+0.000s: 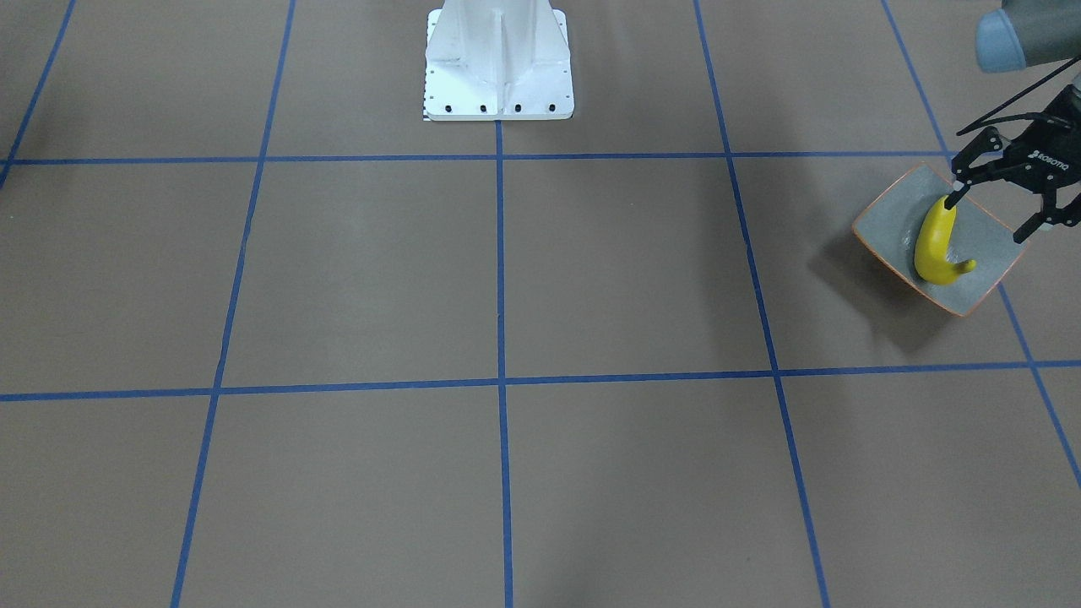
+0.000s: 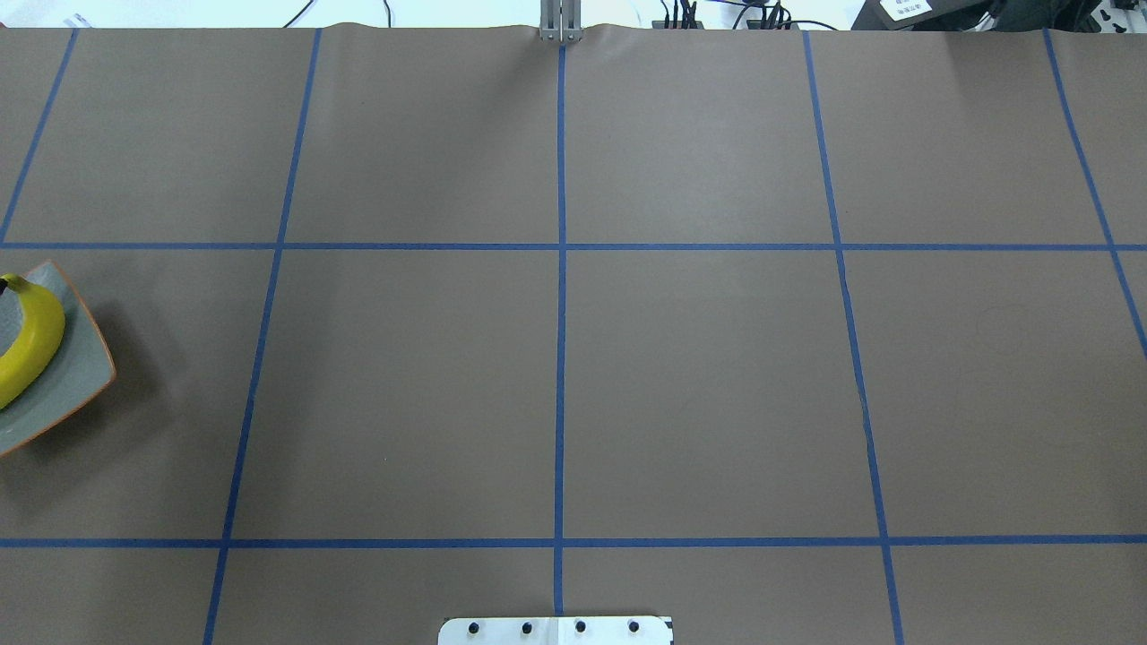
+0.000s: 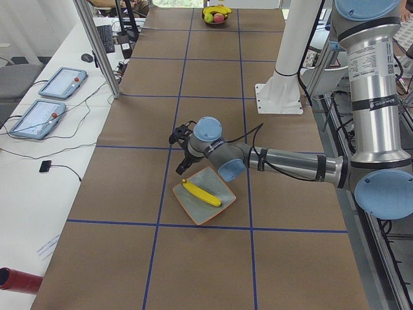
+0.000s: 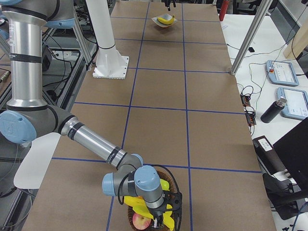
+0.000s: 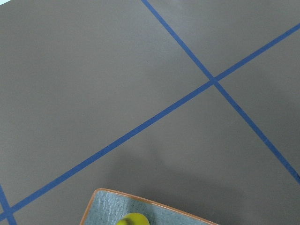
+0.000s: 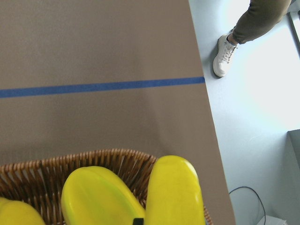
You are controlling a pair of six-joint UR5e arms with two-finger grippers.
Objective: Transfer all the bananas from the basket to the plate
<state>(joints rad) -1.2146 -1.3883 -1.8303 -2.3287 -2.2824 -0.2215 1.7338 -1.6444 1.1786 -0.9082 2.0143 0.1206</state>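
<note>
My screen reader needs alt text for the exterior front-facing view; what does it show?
One yellow banana lies on a grey, orange-rimmed plate at the right, the open left gripper over its upper edge, one fingertip by the banana's end. A white robot base stands top centre.

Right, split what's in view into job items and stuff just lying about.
Job items:
grey orange-rimmed plate
banana lying on it
wicker basket
yellow bananas inside it
left gripper, open over the plate

Lying about:
apple in the basket
teach pendants
black bottle
white robot pedestal
</note>
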